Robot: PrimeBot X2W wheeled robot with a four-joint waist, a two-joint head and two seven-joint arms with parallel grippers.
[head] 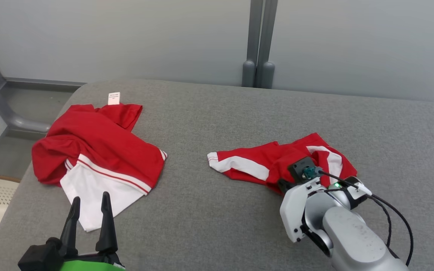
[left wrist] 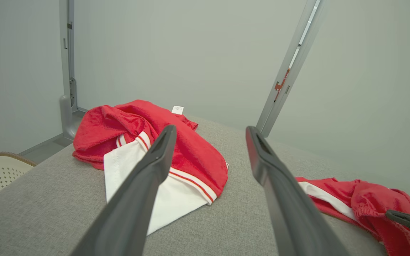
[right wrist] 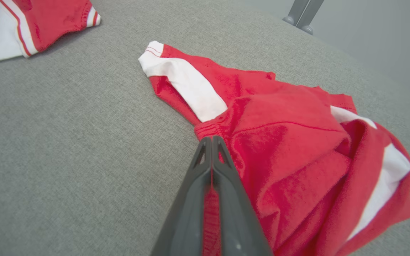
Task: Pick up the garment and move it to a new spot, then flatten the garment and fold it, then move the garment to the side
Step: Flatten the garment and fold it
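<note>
Pinching the shorts point(right wrist: 290, 142) with my right gripper point(right wrist: 212, 139): its fingers are pressing flat together on the red waistband fold, with cloth showing between them. The shorts are lying crumpled on the right of the grey cushion point(head: 220, 226), a white-striped leg trailing left. My left gripper point(head: 90, 197) is hovering at the near left, fingers spread and holding nothing, near the shirt point(head: 100, 146).
</note>
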